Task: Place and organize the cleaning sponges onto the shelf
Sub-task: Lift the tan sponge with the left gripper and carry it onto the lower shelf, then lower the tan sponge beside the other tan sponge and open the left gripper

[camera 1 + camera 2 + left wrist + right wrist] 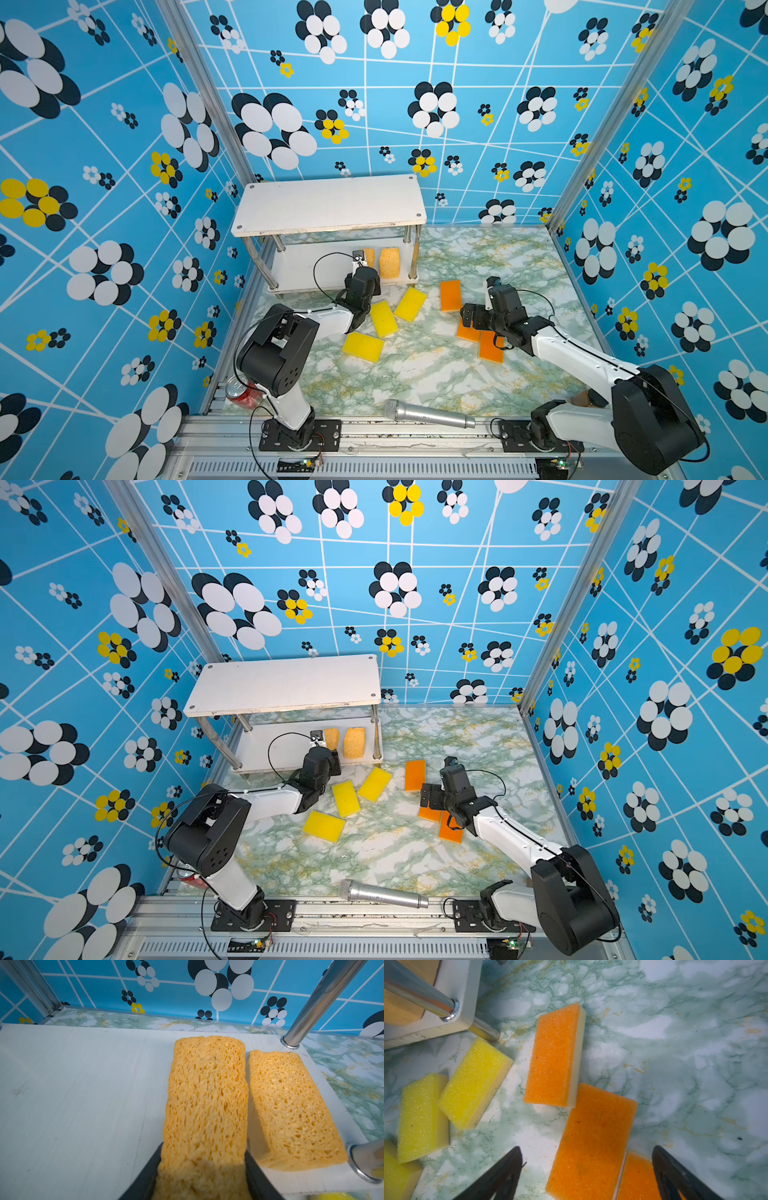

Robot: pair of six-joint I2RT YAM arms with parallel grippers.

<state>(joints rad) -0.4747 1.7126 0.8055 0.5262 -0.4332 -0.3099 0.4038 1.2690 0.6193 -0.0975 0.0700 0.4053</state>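
Microphone (428, 414) at bench (415, 365) front. Shelf (328, 205) lower tier: loose tan sponge (291, 1105) beside gripped tan sponge (205, 1095) in left end effector (203, 1172). Right end effector (586, 1148) wide over orange sponge (593, 1126).

Free lower shelf (291, 266) left of tan sponges (389, 262)

shelf (299, 270) lower tier: two sponges (389, 262) | table (415, 374): six, before shelf

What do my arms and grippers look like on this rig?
Both arms match: the left arm and right arm have white links between bulky black joint housings, bolted on black base plates. Thin black cables loop loose near each wrist. The left gripper and right gripper have black, tapered fingers. No markings visible.
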